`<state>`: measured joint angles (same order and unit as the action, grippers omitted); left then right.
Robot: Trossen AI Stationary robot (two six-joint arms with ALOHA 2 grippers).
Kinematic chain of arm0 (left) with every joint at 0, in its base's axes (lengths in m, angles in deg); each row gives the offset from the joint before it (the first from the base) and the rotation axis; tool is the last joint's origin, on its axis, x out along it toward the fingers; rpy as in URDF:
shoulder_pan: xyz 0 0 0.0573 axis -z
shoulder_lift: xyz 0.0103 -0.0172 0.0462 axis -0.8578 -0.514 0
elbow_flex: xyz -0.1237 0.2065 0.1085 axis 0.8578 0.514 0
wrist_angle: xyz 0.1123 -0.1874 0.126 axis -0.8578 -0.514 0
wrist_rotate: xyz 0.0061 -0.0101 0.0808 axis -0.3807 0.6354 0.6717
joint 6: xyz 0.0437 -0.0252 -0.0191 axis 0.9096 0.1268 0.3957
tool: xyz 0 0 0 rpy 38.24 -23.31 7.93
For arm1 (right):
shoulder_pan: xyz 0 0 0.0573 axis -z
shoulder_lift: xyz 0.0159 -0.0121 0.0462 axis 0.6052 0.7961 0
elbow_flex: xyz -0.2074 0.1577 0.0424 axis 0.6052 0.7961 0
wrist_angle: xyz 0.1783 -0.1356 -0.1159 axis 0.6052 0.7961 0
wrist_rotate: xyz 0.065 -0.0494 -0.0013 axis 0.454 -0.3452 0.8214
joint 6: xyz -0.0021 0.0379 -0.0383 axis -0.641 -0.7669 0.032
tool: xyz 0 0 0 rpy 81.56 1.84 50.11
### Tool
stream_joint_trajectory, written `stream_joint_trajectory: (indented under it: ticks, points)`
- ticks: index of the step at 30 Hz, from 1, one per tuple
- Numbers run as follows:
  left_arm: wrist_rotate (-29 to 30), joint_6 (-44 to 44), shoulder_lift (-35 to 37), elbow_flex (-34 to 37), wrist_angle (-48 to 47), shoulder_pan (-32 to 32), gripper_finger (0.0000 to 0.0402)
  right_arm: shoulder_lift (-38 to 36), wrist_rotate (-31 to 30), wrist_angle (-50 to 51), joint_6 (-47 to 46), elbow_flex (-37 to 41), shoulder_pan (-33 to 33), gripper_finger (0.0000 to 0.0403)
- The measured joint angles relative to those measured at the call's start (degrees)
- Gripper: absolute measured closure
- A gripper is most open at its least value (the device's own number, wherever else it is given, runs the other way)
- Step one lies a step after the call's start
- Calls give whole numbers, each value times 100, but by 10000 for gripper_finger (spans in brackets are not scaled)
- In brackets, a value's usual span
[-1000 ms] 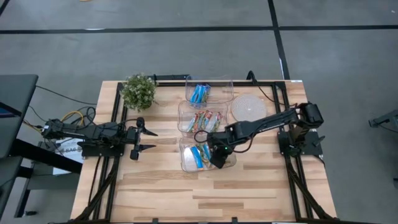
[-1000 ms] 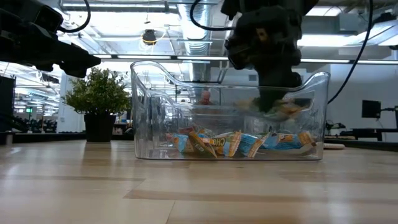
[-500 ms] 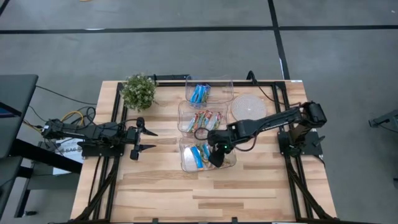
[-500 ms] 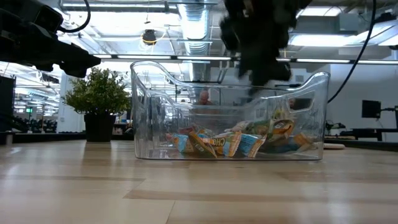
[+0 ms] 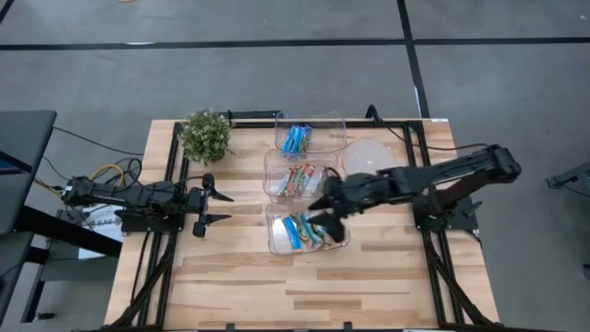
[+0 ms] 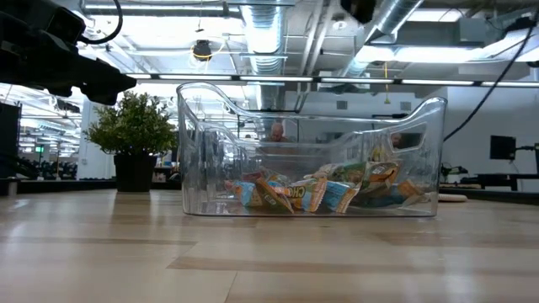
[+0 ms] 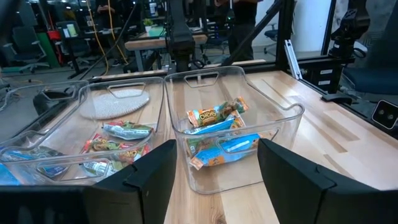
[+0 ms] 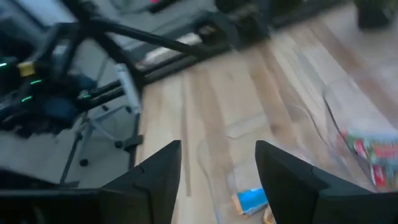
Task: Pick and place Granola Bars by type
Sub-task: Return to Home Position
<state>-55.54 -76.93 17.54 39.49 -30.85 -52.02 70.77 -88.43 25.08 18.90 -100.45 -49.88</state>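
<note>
Potted plant [image 5: 206, 136], pale round disc [image 5: 364, 152]

Light wooden table [image 5: 230, 277]: far clear plastic tub [image 5: 328, 124], middle tub [image 5: 270, 168], near tub [image 5: 274, 242] in one line mid-table, wrapped granola bars [image 5: 300, 178] in each. Small potted plant [image 5: 205, 136] sits left of far tub; round flat disc [image 5: 369, 159] right of middle tub. Above near tub's right side: right gripper [image 5: 325, 217]. Well left of tubs: left gripper [image 5: 226, 207].
</note>
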Motion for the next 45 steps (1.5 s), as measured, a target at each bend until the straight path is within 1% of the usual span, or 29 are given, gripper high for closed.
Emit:
stream_joint_trajectory:
  ticks: [2,4,11,14,17,23,28,36,45]
  points:
    - [0,-1,-2,1,1,1,182,-389,6,-303,329,366,-104,207]
    - [0,-1,0,1,0,2,182,-849,8,-611,444,858,-176,206]
    - [4,-1,-2,1,0,0,182,-2743,51,-2265,306,3167,-500,205]
    - [4,-1,0,1,2,0,182,-3545,258,-2790,236,3984,-624,208]
    - [4,-1,-1,1,0,1,182,-4161,455,-3029,378,4504,-724,209]
    - [7,-1,-2,1,2,0,182,-5203,466,-3209,1109,5166,-862,206]
    - [7,-1,-1,1,1,2,182,-5849,432,-3175,1423,5718,-861,205]
    - [9,0,0,0,0,0,182,-6480,306,-3657,1547,6400,-833,209]
    - [9,0,0,1,0,0,182,-7091,312,-3637,1688,6799,-686,208]
